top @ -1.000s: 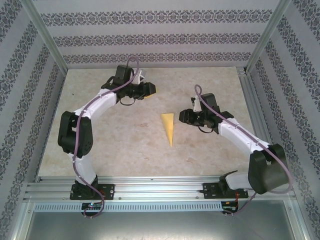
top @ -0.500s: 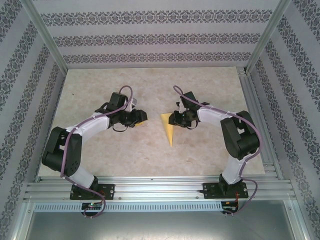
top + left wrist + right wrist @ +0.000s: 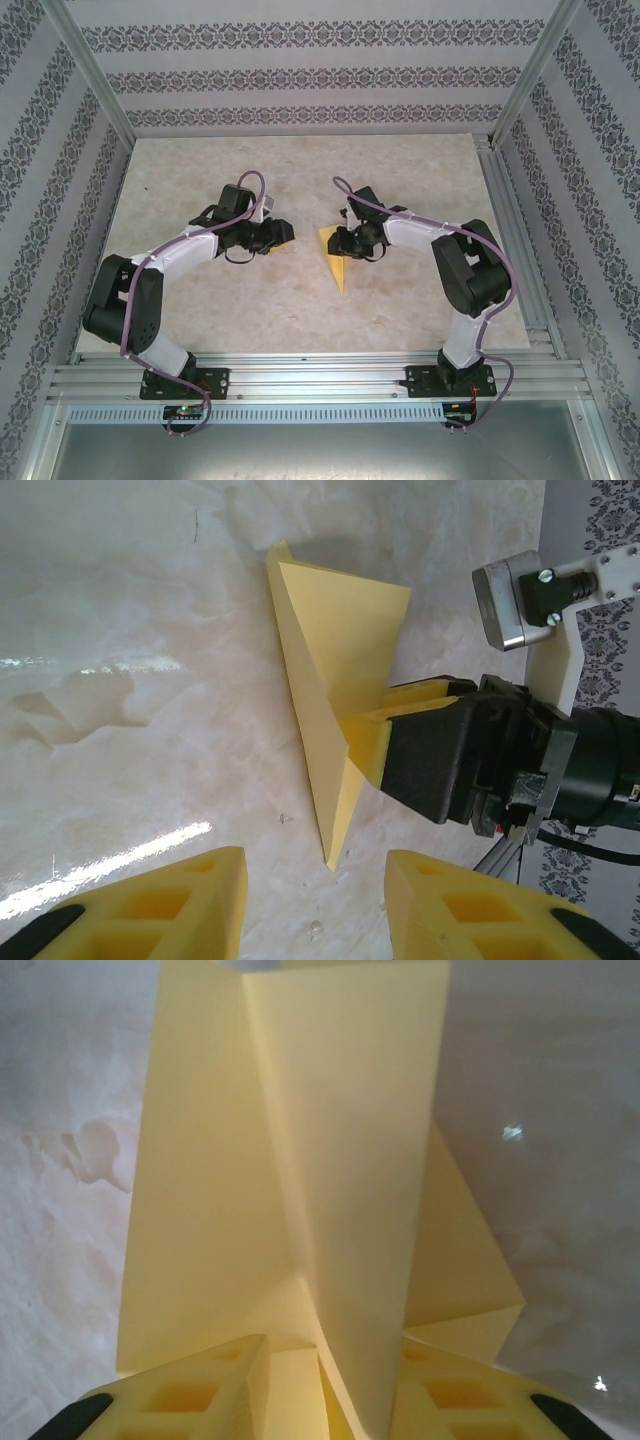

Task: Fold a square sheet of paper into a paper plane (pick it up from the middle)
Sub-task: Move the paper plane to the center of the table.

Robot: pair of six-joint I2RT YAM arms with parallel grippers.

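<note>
Looking first across the pale marbled surface (image 3: 200, 180): two arms bent over it, and one piece of folded paper. Swung inward within the last second, both of them, the left arm (image 3: 180, 248) drawn back toward the middle and the right arm (image 3: 415, 233) brought from close beside it to directly over the paper. Lying flat near the centre, between the two claws, the paper plane (image 3: 339, 268): already a slim yellow dart, point toward the near edge, in the same spot as a second ago. Set over its wide far end, the right claw (image 3: 341, 243), jaws part closed either side of a raised fold, fingers (image 3: 190, 1395) touching or nearly touching the paper; whether truly pinched, cannot tell. Hovering just beside the plane on the other side, the left claw (image 3: 286, 236), roughly half open and holding nothing. Judging from this: folding largely done, with a hold now being taken at the tail, probably to press a crease or lift the dart.
</note>
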